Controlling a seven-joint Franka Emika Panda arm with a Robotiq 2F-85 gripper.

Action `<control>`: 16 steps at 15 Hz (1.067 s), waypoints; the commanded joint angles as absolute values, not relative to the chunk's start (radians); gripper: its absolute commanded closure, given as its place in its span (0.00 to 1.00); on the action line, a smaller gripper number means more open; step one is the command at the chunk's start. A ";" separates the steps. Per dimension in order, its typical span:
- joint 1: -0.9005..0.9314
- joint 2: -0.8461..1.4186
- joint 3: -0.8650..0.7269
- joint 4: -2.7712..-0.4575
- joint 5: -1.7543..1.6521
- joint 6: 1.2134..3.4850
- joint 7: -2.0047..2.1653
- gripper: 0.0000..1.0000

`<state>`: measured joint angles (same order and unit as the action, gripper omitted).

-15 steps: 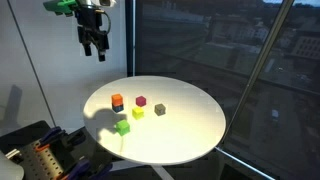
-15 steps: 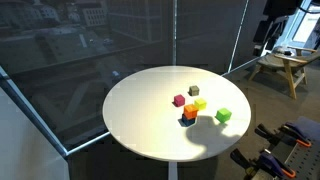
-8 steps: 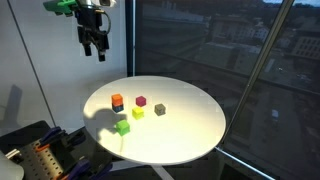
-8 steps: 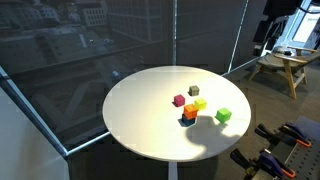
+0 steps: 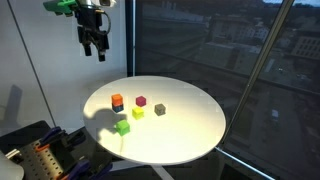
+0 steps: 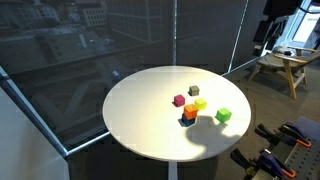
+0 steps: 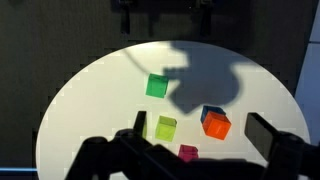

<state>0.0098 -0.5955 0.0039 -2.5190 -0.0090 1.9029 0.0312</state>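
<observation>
Overhead, in an exterior view, the claw (image 5: 95, 46) hangs high above the round white table (image 5: 195, 135), its jaws spread wide and holding nothing. It is well apart from the orange cube (image 5: 117, 101), the nearest of the cubes; bare tabletop runs to the window-side rim

In an exterior view the green cube (image 6: 223, 115) sits closest to the table's edge

In the wrist view the green cube lies towards the table's top edge, the orange cube near it, with a white margin all round
</observation>
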 commanded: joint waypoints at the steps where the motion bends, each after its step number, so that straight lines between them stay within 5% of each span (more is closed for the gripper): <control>1: 0.006 -0.595 0.007 -2.517 -0.007 1.901 0.029 0.00; 16: 0.007 -0.566 0.006 -2.496 -0.006 1.904 0.028 0.00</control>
